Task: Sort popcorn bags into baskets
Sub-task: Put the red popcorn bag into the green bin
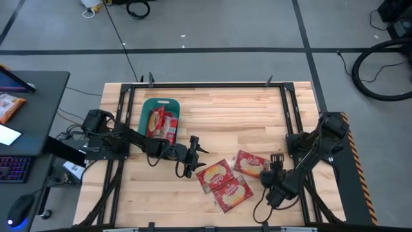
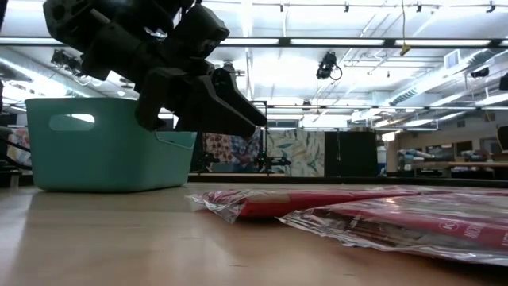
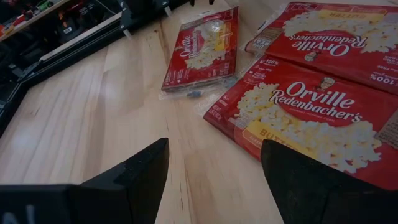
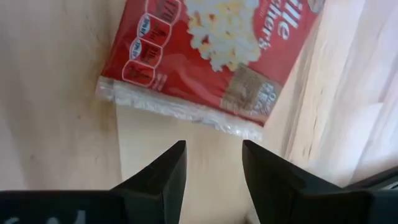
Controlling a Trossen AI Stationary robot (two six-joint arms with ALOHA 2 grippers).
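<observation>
Pale wooden table, and three popcorn bags lie loose beside the teal basket, which already holds some. Left claw, fingers spread and empty, hovers between basket and bags, nearest one angled just ahead. Right claw, open too, faces the far bag's short end; its wrist view and the high view show that.

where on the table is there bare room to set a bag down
Bare wood: between the basket and the table's right rail, and the front-left corner below the left gripper. Crowded: the three popcorn bags clustered front-centre, with the right gripper beside them.
</observation>
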